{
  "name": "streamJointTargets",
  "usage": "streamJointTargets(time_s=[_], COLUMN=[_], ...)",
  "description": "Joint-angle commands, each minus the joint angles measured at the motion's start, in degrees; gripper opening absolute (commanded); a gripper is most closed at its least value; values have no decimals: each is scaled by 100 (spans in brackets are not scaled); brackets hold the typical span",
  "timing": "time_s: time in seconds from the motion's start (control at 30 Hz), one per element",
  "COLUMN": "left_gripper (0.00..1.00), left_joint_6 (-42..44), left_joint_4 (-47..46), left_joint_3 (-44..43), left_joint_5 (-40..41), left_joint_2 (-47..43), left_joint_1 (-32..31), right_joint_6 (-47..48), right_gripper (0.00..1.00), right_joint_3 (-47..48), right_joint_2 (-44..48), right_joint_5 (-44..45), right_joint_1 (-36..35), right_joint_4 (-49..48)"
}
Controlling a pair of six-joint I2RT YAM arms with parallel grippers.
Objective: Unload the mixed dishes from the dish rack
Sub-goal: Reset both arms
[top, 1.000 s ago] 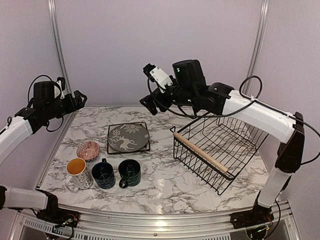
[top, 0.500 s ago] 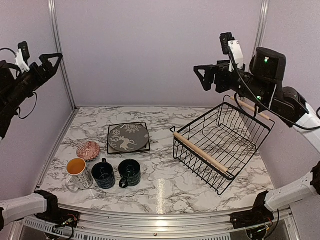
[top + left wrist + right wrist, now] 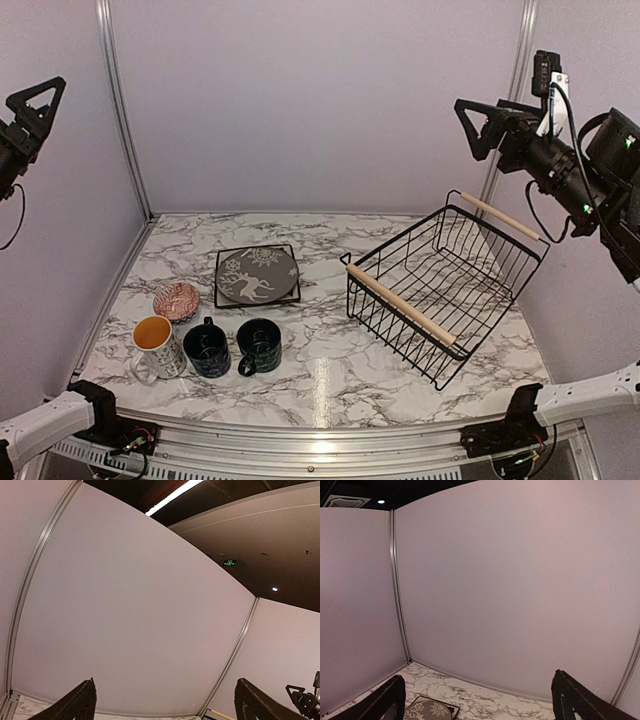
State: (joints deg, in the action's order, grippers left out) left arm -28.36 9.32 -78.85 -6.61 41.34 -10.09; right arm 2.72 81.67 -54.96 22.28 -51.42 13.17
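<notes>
The black wire dish rack (image 3: 440,300) with two wooden bar handles stands tilted at the right of the marble table, with no dishes in it. The round dark patterned plate (image 3: 257,275) lies left of it and also shows in the right wrist view (image 3: 430,711). In front of the plate are the pinkish-red bowl (image 3: 177,299), the white mug with orange inside (image 3: 155,343) and two dark mugs (image 3: 208,348) (image 3: 260,345). My left gripper (image 3: 38,100) (image 3: 165,700) is open and empty, high at the far left. My right gripper (image 3: 475,130) (image 3: 477,697) is open and empty, high above the rack.
Pale walls with metal corner posts (image 3: 120,110) enclose the table on three sides. The table's front edge rail (image 3: 320,450) runs along the bottom. One tip of a rack handle (image 3: 220,714) shows in the left wrist view.
Both arms have risen and swung outward, the left to the upper left, the right to the upper right. The dishes and the rack have not moved.
</notes>
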Motion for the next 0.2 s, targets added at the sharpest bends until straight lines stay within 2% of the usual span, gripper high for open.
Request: streamJointTargets(time_s=[0.0,0.17], left_gripper=[99,99], left_joint_6=[-39,-21], left_joint_4=[181,154], left_joint_3=[-179,-168], left_joint_5=[90,105], left_joint_2=[-39,-5], left_joint_1=[7,8], right_joint_6=[86,83], right_gripper=[98,99], right_joint_3=[-193,-233], right_joint_2=[199,306], right_joint_5=[220,281], right_joint_1=[1,0], right_joint_4=[-232,-186])
